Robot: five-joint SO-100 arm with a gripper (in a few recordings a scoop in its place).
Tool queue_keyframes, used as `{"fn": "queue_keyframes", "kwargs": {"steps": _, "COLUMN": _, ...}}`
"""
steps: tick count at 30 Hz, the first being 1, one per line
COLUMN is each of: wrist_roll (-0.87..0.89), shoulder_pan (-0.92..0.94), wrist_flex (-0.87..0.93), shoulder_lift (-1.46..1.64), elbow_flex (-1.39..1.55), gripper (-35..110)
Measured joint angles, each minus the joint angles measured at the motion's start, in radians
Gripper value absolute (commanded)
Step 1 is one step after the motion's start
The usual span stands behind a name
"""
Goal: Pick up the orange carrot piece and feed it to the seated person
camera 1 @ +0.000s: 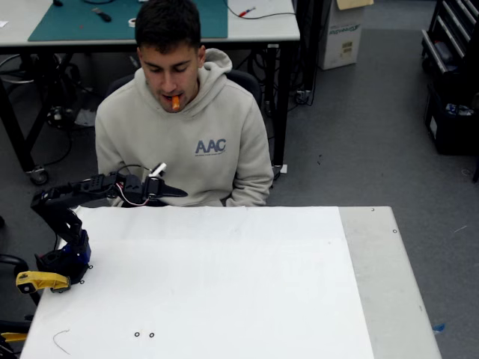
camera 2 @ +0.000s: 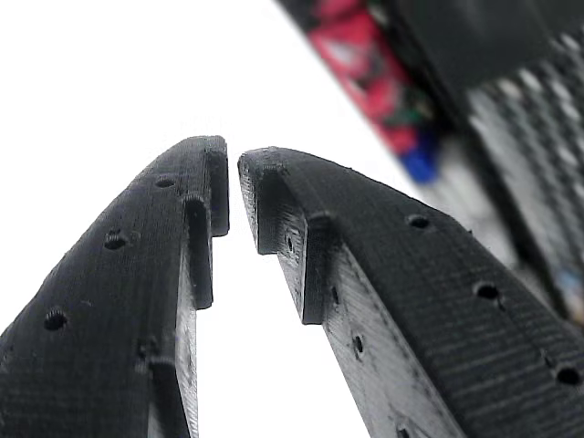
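The white table point(camera 1: 224, 284) is bare across its middle, right and near parts, so a gripper can pass freely there. At the left edge the arm's blue base point(camera 1: 67, 258) and a yellow part point(camera 1: 41, 280) stand in the way. At the far edge the seated person point(camera 1: 187, 142) blocks passage.

You can read one clear text: "AAC" in dark blue letters on the chest of the seated person point(camera 1: 183, 127), printed on the light hoodie, w/ a line of finer print right under it that's too small to make out. Up and to the right of that person, a cardboard box point(camera 1: 343, 34) on the floor carries dark print on its side, but it's too small and blurred to read. In the wrist view you get no legible text, labels or nos.
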Motion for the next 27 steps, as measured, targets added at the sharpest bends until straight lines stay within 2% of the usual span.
{"fn": "queue_keyframes", "kwargs": {"steps": 10, "wrist_roll": 0.439, "shoulder_pan": -0.094, "wrist_flex": 0.000, "shoulder_lift": 0.387, "elbow_flex": 0.319, "gripper": -2}}
{"fn": "queue_keyframes", "kwargs": {"steps": 14, "wrist_roll": 0.552, "shoulder_pan": -0.149, "wrist_flex": 0.000, "shoulder_lift": 0.500, "elbow_flex": 0.443, "gripper": -2}}
{"fn": "queue_keyframes", "kwargs": {"steps": 21, "wrist_roll": 0.598, "shoulder_pan": -0.245, "wrist_flex": 0.018, "shoulder_lift": 0.669, "elbow_flex": 0.657, "gripper": -2}}
{"fn": "queue_keyframes", "kwargs": {"steps": 27, "wrist_roll": 0.618, "shoulder_pan": -0.327, "wrist_flex": 0.156, "shoulder_lift": 0.784, "elbow_flex": 0.747, "gripper": -2}}
